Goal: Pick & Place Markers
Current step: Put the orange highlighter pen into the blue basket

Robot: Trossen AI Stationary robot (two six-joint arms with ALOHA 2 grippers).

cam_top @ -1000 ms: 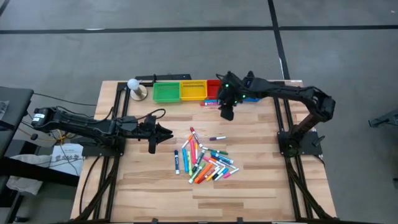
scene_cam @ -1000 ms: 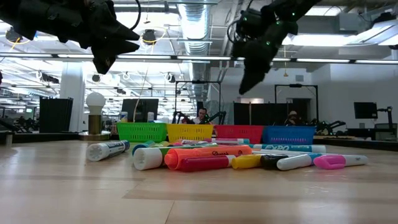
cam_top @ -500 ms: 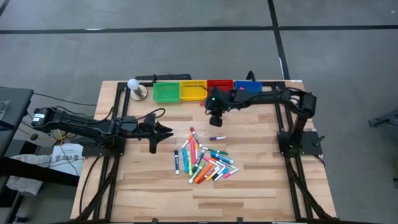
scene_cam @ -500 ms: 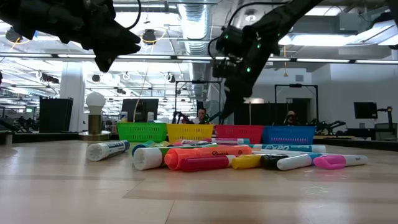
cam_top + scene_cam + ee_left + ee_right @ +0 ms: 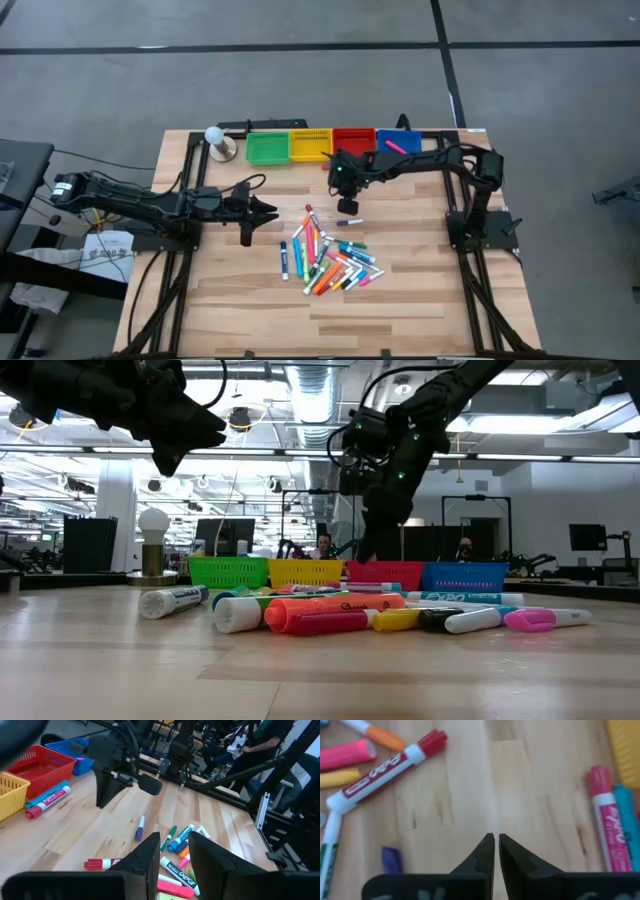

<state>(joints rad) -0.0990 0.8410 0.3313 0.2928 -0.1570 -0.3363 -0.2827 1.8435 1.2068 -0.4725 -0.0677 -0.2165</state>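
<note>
Several markers [image 5: 325, 255] lie in a loose pile on the wooden table, seen from the side in the low view [image 5: 340, 612]. A lone purple marker [image 5: 349, 222] lies flat just beyond the pile. My right gripper [image 5: 347, 207] hangs slanting down just on the far side of it, shut, with bare wood under its tips [image 5: 495, 840] and the purple marker [image 5: 391, 859] off to one side. My left gripper [image 5: 262, 212] waits above the table left of the pile, open and holding nothing [image 5: 175, 845].
Green [image 5: 267, 148], yellow [image 5: 311, 145], red [image 5: 352, 138] and blue [image 5: 398, 141] bins line the far edge; a pink marker [image 5: 396, 147] lies in the blue one. Pink and teal markers [image 5: 47, 800] lie before the red bin. A white bulb on a base [image 5: 215, 140] stands far left.
My right gripper has come from in front of the red bin down and toward the table's left and near side, ending low over the wood beside the purple marker. The markers have not moved.
</note>
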